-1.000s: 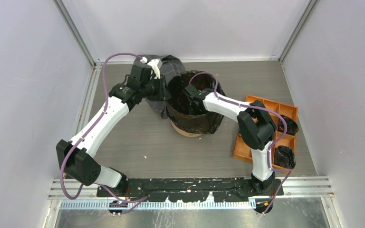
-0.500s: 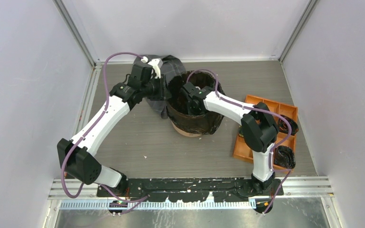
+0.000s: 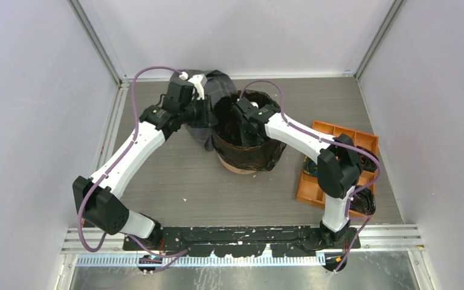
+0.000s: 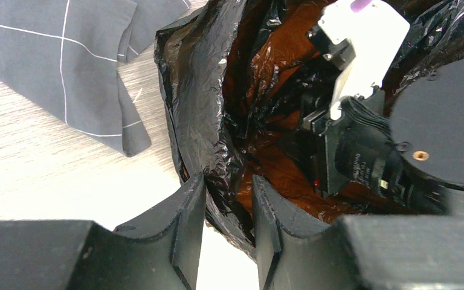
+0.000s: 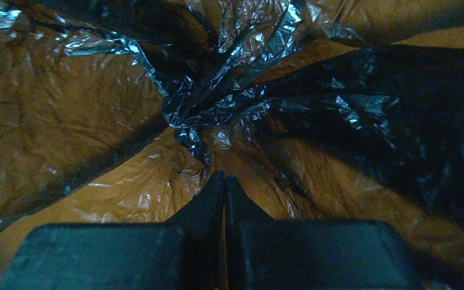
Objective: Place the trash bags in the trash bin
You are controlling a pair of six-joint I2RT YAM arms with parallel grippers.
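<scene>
The orange trash bin point(image 3: 237, 167) stands mid-table, lined with a black trash bag point(image 3: 251, 154) whose film hangs over its rim. My left gripper point(image 3: 213, 116) is at the bin's left rim; in the left wrist view it point(image 4: 228, 187) is closed on the bag-covered rim point(image 4: 199, 90), with the film between the fingers. My right gripper point(image 3: 243, 121) reaches down inside the bin. In the right wrist view it point(image 5: 224, 179) is shut and empty, close to the wrinkled bag point(image 5: 217, 109), and the orange wall point(image 5: 66, 121) shows through the film.
A grey checked cloth point(image 3: 217, 81) lies behind the bin's left side and shows in the left wrist view point(image 4: 66, 60). A flat orange tray point(image 3: 338, 136) with dark cable bundles point(image 3: 362, 199) sits at the right. The right arm point(image 4: 362, 54) fills the bin's mouth.
The right arm has risen a little inside the bin, and its elbow has swung right and nearer. The left arm has stayed put.
</scene>
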